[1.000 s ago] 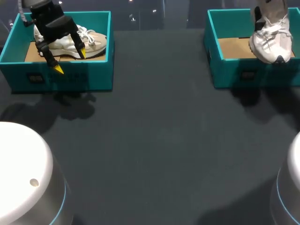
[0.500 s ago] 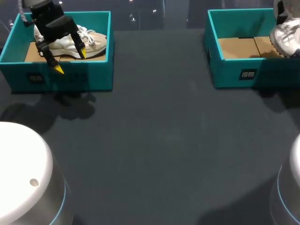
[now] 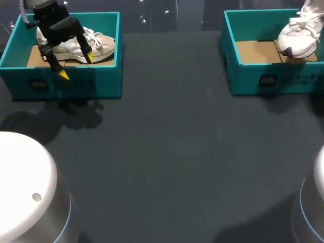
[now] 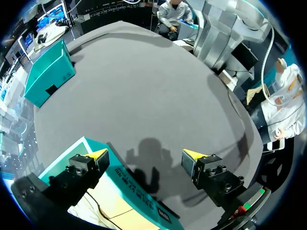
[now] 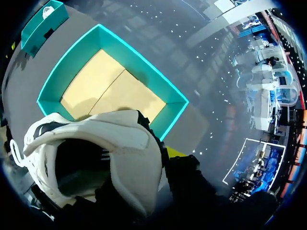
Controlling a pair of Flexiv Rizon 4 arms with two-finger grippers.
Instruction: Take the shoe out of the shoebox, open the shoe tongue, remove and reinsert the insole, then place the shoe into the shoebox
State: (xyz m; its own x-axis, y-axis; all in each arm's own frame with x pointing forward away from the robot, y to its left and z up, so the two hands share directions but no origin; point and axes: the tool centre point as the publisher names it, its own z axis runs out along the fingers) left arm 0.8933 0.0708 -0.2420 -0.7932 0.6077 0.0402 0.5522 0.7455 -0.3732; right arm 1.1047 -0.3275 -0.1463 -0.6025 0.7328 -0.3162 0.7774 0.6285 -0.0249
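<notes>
Hanging toe-down over the right teal shoebox, the white sneaker is pinched at its heel collar by the right gripper; only one of that gripper's yellow tips shows, just beside the shoe's opening. The left gripper hovers with its jaws spread wide above the front wall of the left teal shoebox, one tip over the box and the other over the dark table. A cream sneaker lies inside that box on its cardboard floor.
</notes>
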